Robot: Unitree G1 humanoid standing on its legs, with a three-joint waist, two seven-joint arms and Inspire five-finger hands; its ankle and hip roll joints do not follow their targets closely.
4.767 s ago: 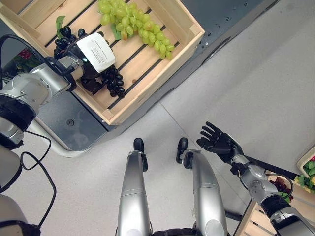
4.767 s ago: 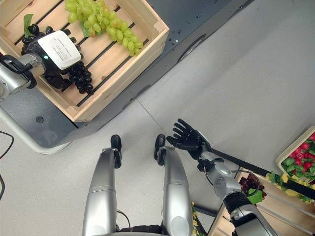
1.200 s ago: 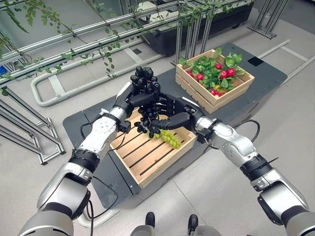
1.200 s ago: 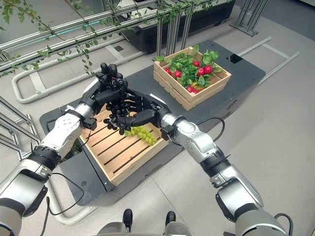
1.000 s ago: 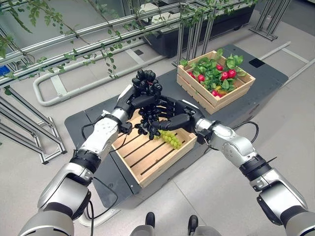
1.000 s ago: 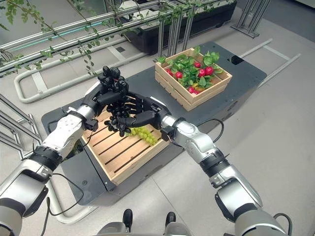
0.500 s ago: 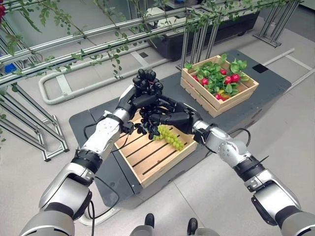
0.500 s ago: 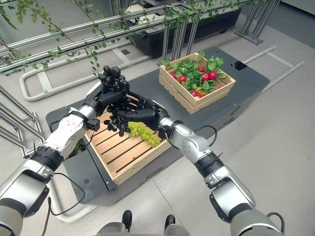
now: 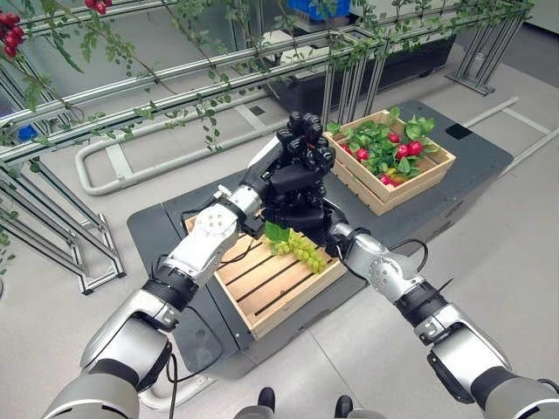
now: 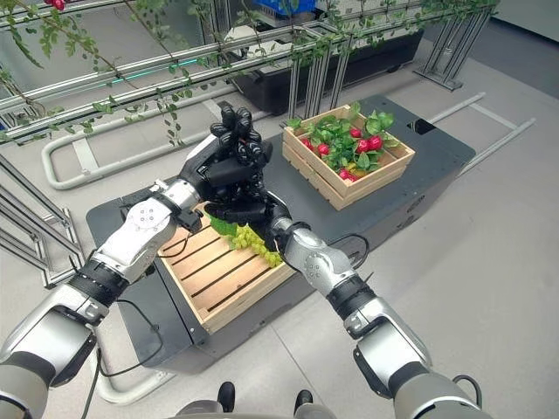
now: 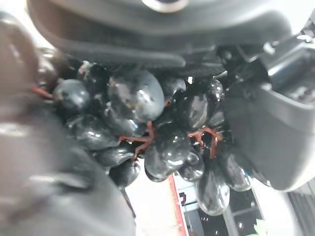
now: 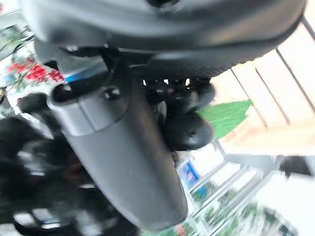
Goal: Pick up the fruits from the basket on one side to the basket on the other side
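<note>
The left hand point(image 9: 293, 179) grips a bunch of black grapes point(image 11: 162, 128) above the slatted wooden crate point(image 9: 278, 301) (green grapes point(image 9: 301, 251) inside), and I cannot tell about the right hand point(image 9: 314, 218).

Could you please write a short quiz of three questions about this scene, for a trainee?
1. True or false: the black grapes lie in the near crate.
2. Which fruit is in the near crate now? A. green grapes B. bananas C. oranges
3. Fill in: the far crate holds red fruit and green ____.

Key
1. False: the left hand holds them up in the air; I cannot tell about the right hand.
2. A
3. leaves
</note>
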